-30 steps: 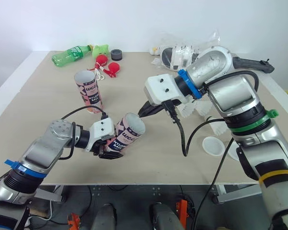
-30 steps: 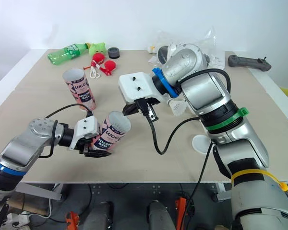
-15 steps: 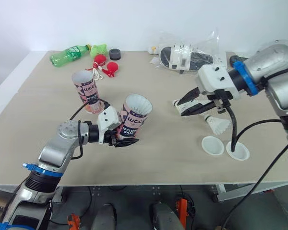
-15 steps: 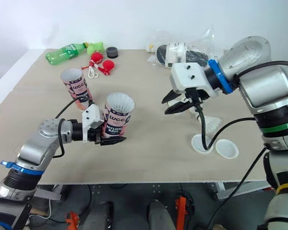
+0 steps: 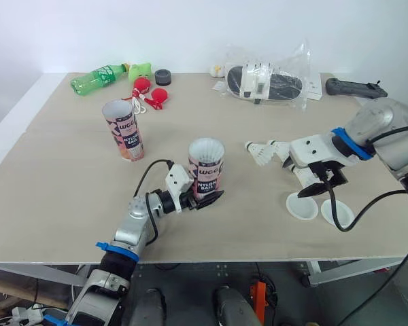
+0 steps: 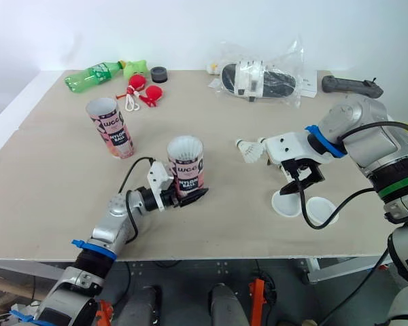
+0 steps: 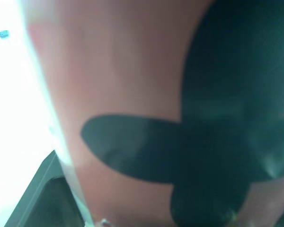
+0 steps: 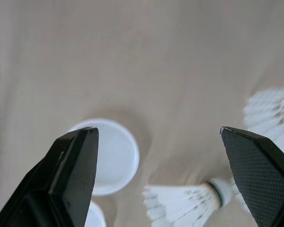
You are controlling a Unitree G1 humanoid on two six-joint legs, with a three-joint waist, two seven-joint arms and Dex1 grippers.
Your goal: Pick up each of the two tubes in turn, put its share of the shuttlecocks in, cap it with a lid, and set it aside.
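Note:
My left gripper (image 5: pixel 198 197) is shut on a pink tube (image 5: pixel 206 178) and holds it upright near the table's middle. White shuttlecock feathers (image 5: pixel 206 148) fill its open top. In the left wrist view the tube wall (image 7: pixel 123 85) is pressed close. A second pink tube (image 5: pixel 124 129) stands open-topped further back on the left. My right gripper (image 5: pixel 319 187) hangs open just above two white lids (image 5: pixel 302 206) (image 5: pixel 338 213). Between its fingers (image 8: pixel 72 175) lie one lid (image 8: pixel 111 156) and loose shuttlecocks (image 8: pixel 180 213). More shuttlecocks (image 5: pixel 262 153) lie on the table left of that gripper.
Along the back edge lie a green bottle (image 5: pixel 98 76), red balls with cord (image 5: pixel 153 95), a black roll (image 5: pixel 164 76), a clear bag of items (image 5: pixel 265 80) and a black handle (image 5: pixel 353 87). The table's front edge runs close to the lids.
My right gripper left the tube's mouth, swung right and down over the lids, and opened. The left arm tipped the tube upright and carried it right; feathers now show in its top.

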